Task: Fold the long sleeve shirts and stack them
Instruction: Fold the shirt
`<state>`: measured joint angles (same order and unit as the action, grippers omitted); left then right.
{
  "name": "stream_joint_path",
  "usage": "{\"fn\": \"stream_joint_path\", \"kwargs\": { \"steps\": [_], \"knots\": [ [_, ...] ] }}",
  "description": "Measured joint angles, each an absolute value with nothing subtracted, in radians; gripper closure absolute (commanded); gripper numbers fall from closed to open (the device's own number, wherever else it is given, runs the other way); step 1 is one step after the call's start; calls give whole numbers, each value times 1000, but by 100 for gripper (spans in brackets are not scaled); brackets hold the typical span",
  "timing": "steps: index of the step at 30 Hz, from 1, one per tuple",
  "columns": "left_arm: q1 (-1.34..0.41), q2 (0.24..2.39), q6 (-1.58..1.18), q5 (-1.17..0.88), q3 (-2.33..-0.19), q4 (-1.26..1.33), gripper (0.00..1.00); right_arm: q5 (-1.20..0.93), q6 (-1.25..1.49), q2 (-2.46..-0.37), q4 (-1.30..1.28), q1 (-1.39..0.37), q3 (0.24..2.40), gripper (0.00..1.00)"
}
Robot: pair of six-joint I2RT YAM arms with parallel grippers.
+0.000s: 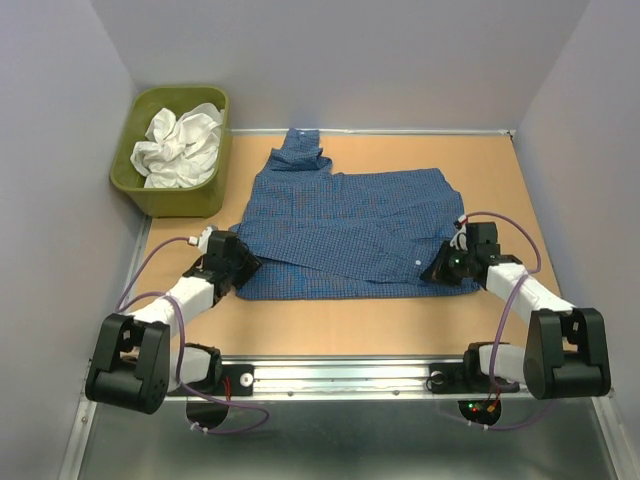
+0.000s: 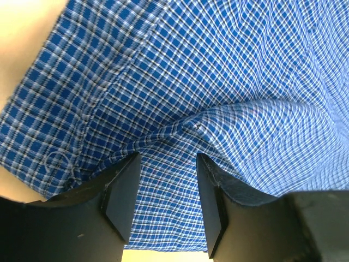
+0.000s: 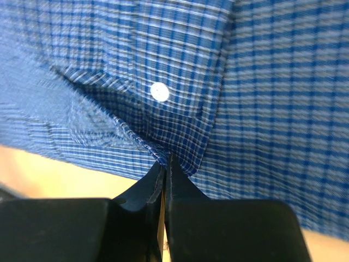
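Top external | left gripper (image 1: 248,264) lower left, fingers spread astride shirt (image 1: 350,225) edge | right gripper (image 1: 438,272) lower right, pressed together pinching shirt corner | shirt flat at centre, sleeve far | white garment (image 1: 182,146) crumpled in tub (image 1: 134,176), upper left

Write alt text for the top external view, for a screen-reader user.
A blue checked shirt lies spread on a tan table, the left gripper at its near-left corner and the right gripper at its near-right corner. A green tub holding a crumpled white garment sits at the far left.
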<state>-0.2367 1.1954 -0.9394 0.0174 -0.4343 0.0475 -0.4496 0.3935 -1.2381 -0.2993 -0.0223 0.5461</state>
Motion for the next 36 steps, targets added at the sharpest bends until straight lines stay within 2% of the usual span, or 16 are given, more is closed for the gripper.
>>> {"fn": "stream_joint_path", "kwargs": {
  "steps": [8,10,13,17,18,20,27,36],
  "knots": [
    [-201,1175,-950,11,-418,55,44,-270,402,-1208,-441,-28,589,99],
    [-197,1174,-950,11,-417,56,44,-233,403,-1208,-466,-28,608,94],
    [-194,1173,-952,7,-414,56,44,-200,403,-1211,-488,-28,622,81],
    [-194,1156,-950,2,-413,51,43,-210,393,-1219,-495,-28,625,59],
    [-194,1148,-949,2,-413,47,43,-215,392,-1219,-495,-28,625,51],
    [-194,1122,-947,1,-413,37,42,-221,392,-1216,-494,-28,628,48],
    [-194,1013,-900,-18,-427,-8,40,-174,422,-1196,-473,-28,696,48],
    [-194,1019,-847,-26,-440,-16,40,-138,521,-1344,-335,-28,730,51]
  ]
}}
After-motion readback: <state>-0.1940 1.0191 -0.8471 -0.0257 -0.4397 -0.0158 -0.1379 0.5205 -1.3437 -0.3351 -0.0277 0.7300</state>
